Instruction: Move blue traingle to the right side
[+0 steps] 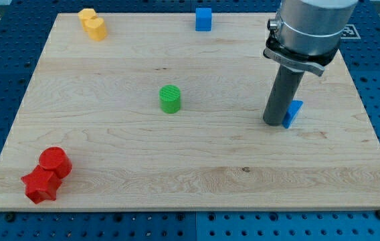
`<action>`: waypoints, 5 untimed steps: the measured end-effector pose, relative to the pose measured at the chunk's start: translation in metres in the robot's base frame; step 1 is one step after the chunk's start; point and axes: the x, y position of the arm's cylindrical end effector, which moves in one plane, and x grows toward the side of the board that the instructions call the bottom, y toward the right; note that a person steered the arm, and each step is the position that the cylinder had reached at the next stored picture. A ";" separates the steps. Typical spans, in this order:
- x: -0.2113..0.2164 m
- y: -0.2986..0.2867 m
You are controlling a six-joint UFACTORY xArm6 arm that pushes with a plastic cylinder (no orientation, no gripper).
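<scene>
Seven blocks on the wooden board (197,167): 2 blue, 2 red, 2 yellow, 1 green. Blue triangle (294,114) sits right of centre, touching my tip (274,123) on the tip's right side; rod hides part of it. Its long axis looks to run toward the view's top, a bit rightward; which way it points I can't tell. No jaws on the rod, so it holds nothing, just bears against the triangle. Blue cube (204,19) at top edge, centre. Two yellow blocks touching, top left. Green cylinder (170,99) mid-board. Red cylinder (55,162) and red star-ish block (40,185) touching, bottom left.
</scene>
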 end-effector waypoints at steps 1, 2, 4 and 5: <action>-0.001 0.003; -0.001 0.012; 0.000 0.041; 0.002 0.060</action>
